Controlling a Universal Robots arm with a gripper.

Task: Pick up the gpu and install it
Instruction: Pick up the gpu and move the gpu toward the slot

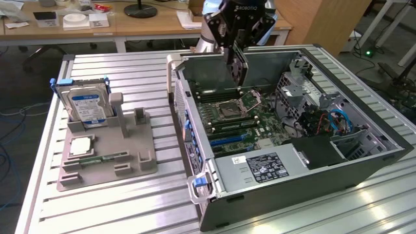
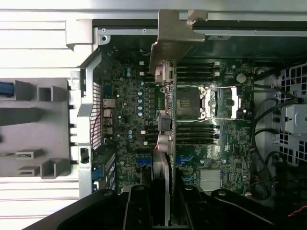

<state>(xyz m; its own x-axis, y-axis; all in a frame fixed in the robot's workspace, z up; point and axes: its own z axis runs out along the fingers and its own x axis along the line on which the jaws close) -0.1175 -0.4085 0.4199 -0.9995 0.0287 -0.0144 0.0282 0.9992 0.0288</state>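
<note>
Open case (image 1: 373, 158) on table (image 1: 130, 209), exterior view's right. Tray (image 1: 97, 173) beside it, left; hard drive (image 1: 87, 107) upright at tray's far end. Gripper (image 1: 238, 48) holds gpu (image 1: 240, 70) above motherboard (image 1: 244, 122) inside case.

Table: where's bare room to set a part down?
Bare table between the fixture and the near edge, also behind the fixture. Crowded: the case, with the gripper holding the gpu over its motherboard.

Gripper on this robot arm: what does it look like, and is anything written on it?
The gripper is a chunky black mechanical claw with two black fingers built from jointed links. White ROBOTIQ lettering runs across its upper body. Behind it, the arm is a rounded silver-grey tube.
</note>
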